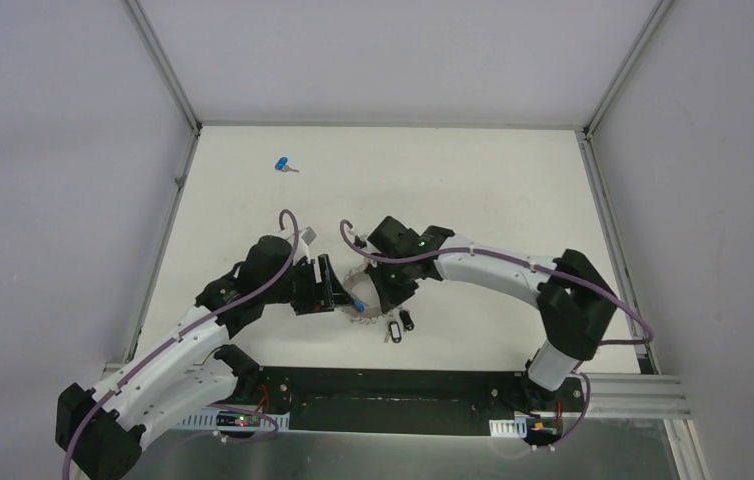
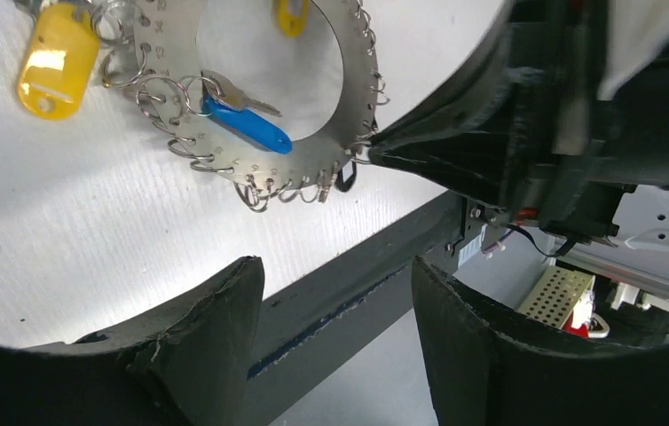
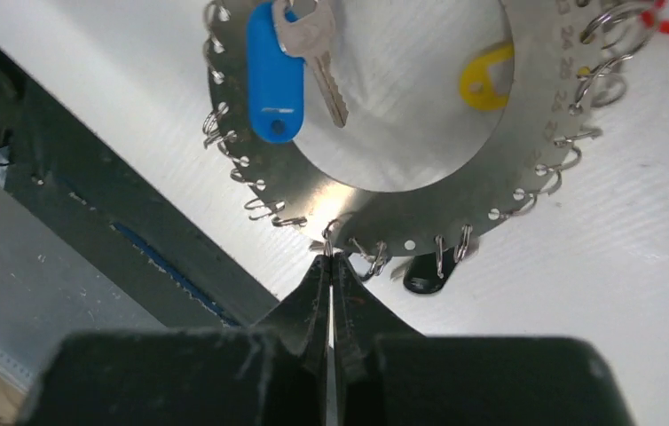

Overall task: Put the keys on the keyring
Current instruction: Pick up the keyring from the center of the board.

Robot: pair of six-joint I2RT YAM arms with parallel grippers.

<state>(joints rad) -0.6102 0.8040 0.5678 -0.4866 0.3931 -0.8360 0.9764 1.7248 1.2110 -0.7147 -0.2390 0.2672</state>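
The keyring [image 3: 420, 200] is a flat grey metal disc with a round hole, fringed with small split rings. It lies near the table's front edge [image 1: 365, 316]. A silver key with a blue tag [image 3: 273, 80] hangs on it, as does a yellow tag [image 3: 486, 75]. My right gripper [image 3: 331, 255] is shut on a small split ring at the disc's near edge. My left gripper [image 2: 335, 284] is open and empty, just beside the keyring [image 2: 349, 80]. Another yellow tag [image 2: 56, 58] lies at the disc's outer edge. A loose blue-headed key [image 1: 283, 165] lies far back left.
Black tags [image 1: 400, 323] lie by the keyring on its near side; one shows in the right wrist view [image 3: 424, 271]. A dark rail [image 1: 383, 385] runs along the table's front edge. Grey enclosure walls stand on three sides.
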